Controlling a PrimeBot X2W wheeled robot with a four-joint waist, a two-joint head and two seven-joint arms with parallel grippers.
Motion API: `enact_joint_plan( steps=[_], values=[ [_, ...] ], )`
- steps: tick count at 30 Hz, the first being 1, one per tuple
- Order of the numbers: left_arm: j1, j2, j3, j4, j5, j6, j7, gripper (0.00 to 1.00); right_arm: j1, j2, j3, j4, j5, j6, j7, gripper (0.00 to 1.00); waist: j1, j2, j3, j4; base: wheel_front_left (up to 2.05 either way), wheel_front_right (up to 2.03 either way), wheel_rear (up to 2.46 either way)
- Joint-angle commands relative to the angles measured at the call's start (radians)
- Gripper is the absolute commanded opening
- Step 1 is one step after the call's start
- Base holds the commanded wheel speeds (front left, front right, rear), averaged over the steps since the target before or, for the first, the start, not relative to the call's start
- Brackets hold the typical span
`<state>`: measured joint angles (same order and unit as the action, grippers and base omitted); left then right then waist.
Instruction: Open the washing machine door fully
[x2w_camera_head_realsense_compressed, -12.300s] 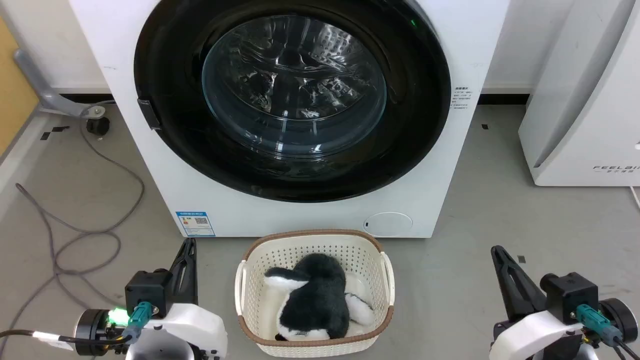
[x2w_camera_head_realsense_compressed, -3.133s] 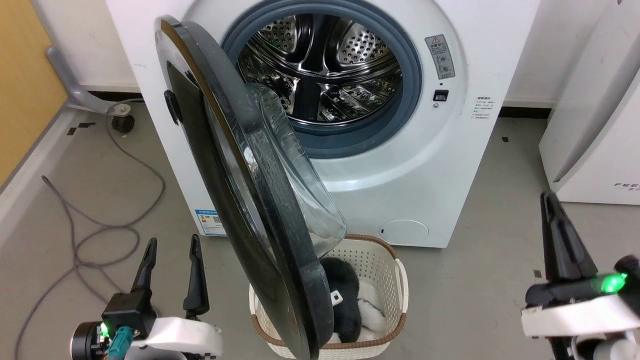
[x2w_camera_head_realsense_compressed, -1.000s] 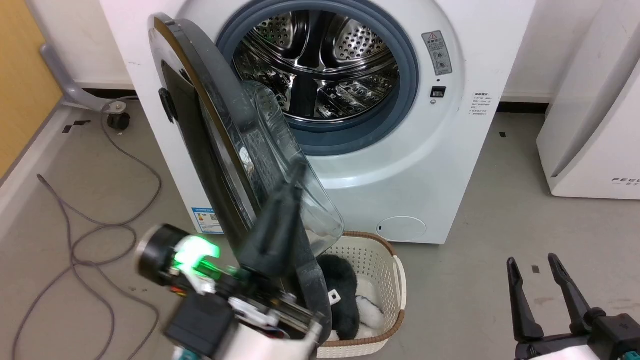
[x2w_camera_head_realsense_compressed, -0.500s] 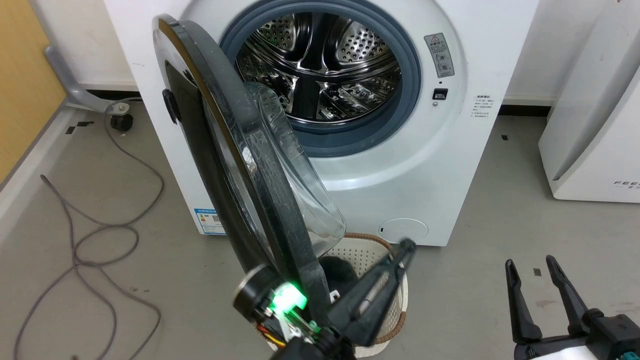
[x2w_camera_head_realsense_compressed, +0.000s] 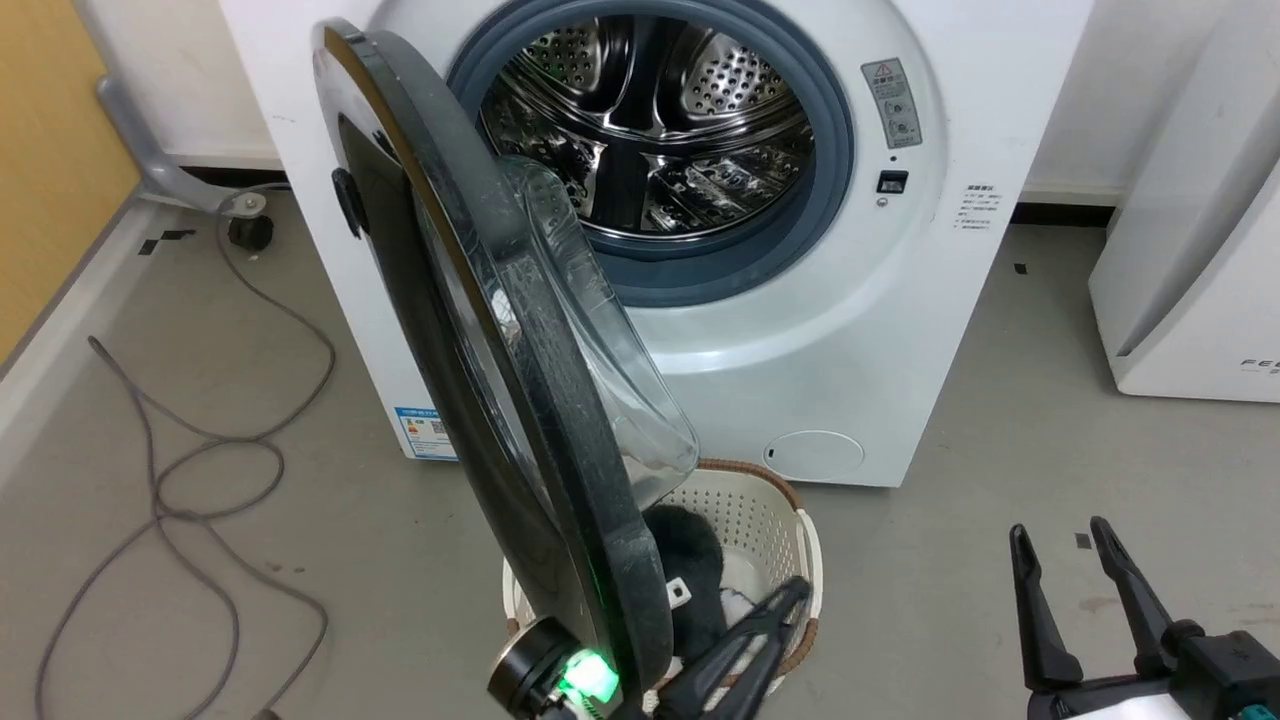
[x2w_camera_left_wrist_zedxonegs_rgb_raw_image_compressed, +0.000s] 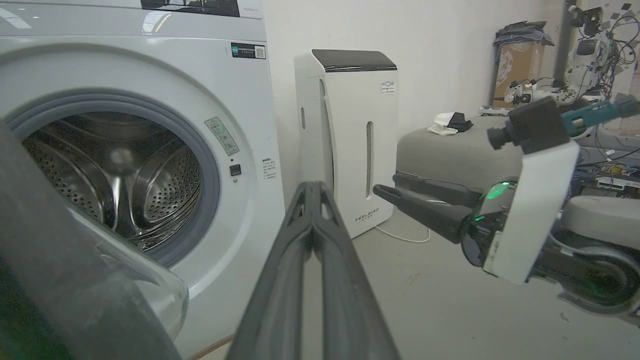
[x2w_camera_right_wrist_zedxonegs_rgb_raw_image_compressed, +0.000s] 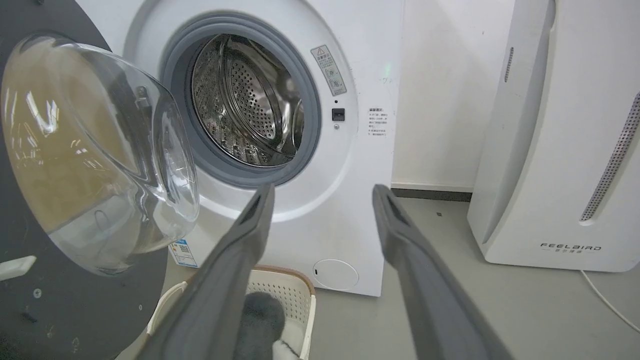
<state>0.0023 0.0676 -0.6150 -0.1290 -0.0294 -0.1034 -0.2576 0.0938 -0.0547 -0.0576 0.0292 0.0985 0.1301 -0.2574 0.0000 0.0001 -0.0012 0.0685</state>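
**In front of the washing machine (x2w_camera_head_realsense_compressed: 830, 330): washing machine door (x2w_camera_head_realsense_compressed: 560, 450) standing half open**

Hinged at the left, the door juts out nearly edge-on, its lower rim above the basket (x2w_camera_head_realsense_compressed: 745, 500). The left hand (x2w_camera_left_wrist_zedxonegs_rgb_raw_image_compressed: 312, 189), fingers pressed together and empty, sits just beside that lower rim; whether they touch cannot be told. The right hand (x2w_camera_head_realsense_compressed: 1059, 530) is spread open, well apart.

a white perforated basket (x2w_camera_head_realsense_compressed: 770, 515) with a brown rim sits on the grey floor (x2w_camera_head_realsense_compressed: 1000, 420), a black-and-white plush toy (x2w_camera_head_realsense_compressed: 690, 560) lying in it. a grey cable (x2w_camera_head_realsense_compressed: 215, 438) loops over the floor at left, near a castor (x2w_camera_head_realsense_compressed: 248, 232) and a yellow panel (x2w_camera_head_realsense_compressed: 50, 150). a white appliance (x2w_camera_head_realsense_compressed: 1180, 250) marked feelaird stands at right.
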Motion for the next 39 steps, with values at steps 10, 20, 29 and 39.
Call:
enact_joint_plan(
  steps=[10,20,29,39],
  values=[
    [0.017,-0.009,0.096,0.124,-0.047,0.075,-0.004,0.00,-0.010,0.005,0.004,0.031,0.008,0.001,-0.004,1.00,0.0000,-0.0001,0.016,0.013,0.00,0.00,0.00],
    [0.040,-0.014,0.134,0.143,-0.054,0.088,-0.004,0.00,-0.010,0.005,-0.001,0.045,0.011,0.001,-0.004,1.00,0.0000,-0.0001,0.025,0.067,0.00,0.00,0.00],
    [0.075,-0.015,0.172,0.108,-0.052,0.104,-0.004,0.00,-0.013,0.005,0.004,0.050,0.016,0.001,-0.004,1.00,0.0000,-0.0001,0.028,0.149,0.00,0.00,0.00],
    [0.123,-0.014,0.230,0.083,-0.050,0.124,-0.004,0.00,-0.013,0.005,0.001,0.049,0.017,0.001,-0.004,1.00,0.0000,-0.0001,0.034,0.234,0.00,0.00,0.00]
  ],
)
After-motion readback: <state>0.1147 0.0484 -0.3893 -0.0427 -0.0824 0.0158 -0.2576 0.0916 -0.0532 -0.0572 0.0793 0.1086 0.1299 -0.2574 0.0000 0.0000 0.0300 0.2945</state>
